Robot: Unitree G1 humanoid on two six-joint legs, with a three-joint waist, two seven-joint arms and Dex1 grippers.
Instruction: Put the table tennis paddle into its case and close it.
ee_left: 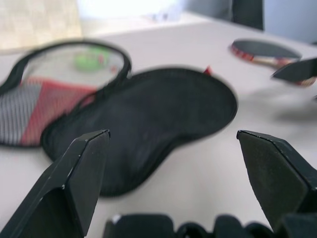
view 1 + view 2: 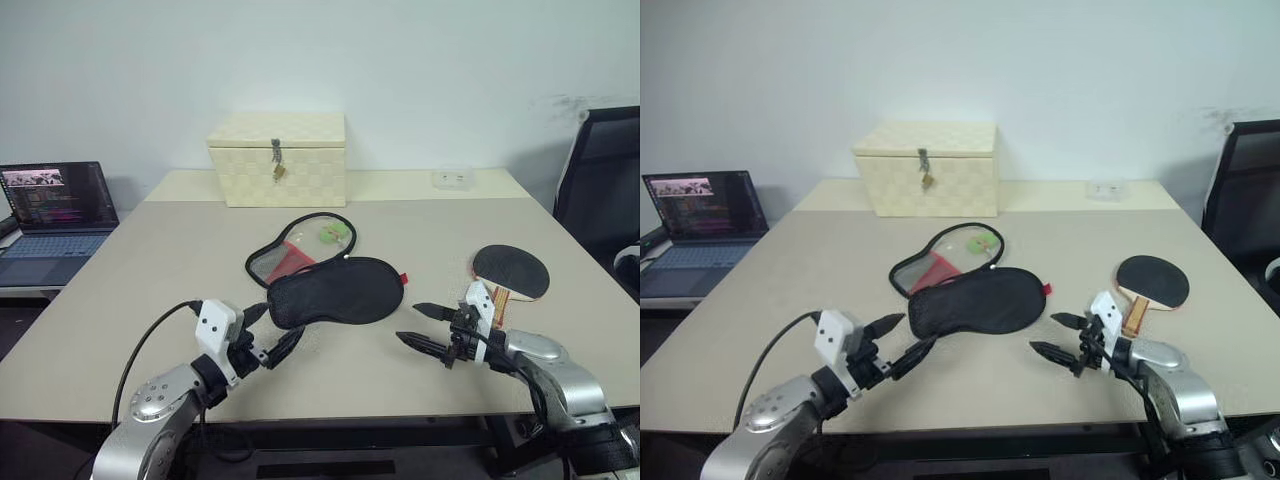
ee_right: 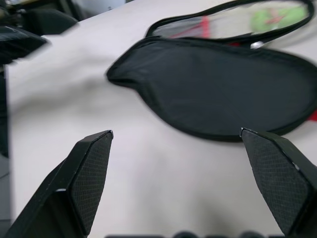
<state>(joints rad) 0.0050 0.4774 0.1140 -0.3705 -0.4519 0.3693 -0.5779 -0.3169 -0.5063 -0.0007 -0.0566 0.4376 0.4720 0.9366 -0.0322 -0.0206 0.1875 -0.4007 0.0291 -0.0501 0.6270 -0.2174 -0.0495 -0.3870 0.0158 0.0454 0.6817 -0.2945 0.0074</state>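
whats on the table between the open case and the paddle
Nothing: in the left eye view, only bare table runs from the case to the table tennis paddle.

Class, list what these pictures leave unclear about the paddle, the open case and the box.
- Table tennis paddle: its handle end is hidden behind the right hand in the head views.
- Case: the green item in the open half is blurred in the wrist views; too small elsewhere.
- Cream box: lid down, contents hidden.
- Laptop: cut off by the frame edge.
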